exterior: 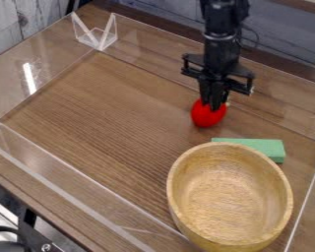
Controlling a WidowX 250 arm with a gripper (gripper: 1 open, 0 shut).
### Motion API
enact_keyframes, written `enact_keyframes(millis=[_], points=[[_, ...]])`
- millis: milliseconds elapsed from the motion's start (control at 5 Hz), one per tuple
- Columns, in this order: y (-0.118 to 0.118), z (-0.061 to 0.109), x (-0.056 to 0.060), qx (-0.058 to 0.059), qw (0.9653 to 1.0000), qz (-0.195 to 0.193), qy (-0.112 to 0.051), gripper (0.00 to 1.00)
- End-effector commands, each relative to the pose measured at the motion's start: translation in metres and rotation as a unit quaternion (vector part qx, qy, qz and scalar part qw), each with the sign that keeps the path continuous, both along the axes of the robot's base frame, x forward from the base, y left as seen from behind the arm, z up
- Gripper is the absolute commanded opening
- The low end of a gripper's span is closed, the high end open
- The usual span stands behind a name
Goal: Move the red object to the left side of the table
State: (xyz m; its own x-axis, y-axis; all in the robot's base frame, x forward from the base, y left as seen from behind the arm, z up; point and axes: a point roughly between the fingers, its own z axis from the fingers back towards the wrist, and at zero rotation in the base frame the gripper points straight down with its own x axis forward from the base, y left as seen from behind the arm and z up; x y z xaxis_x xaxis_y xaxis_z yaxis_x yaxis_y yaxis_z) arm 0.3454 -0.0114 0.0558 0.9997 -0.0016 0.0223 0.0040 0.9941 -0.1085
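the pincer (213,96) grasps the red fruit (209,114) on the worktop (94,118), near the green block (250,149) and bowl (232,199).

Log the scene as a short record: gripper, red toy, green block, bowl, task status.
gripper: shut, fingers around the top of the red toy
red toy: on the table, beyond the bowl as the camera sees it
green block: lying flat between red toy and bowl
bowl: light wood, upright
task status: red toy not yet at the table's left side
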Motion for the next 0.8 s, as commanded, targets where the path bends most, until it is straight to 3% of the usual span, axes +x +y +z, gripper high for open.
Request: enact_keyframes(millis=[0, 200, 600], points=[[0.026, 0.054, -0.003, 0.002, 0.9980, 0.029, -0.056, 0.00], [0.048, 0.070, -0.021, 0.003, 0.9971, 0.036, -0.067, 0.00], [0.093, 0.069, -0.051, 0.016, 0.9976, 0.020, -0.065, 0.00]])
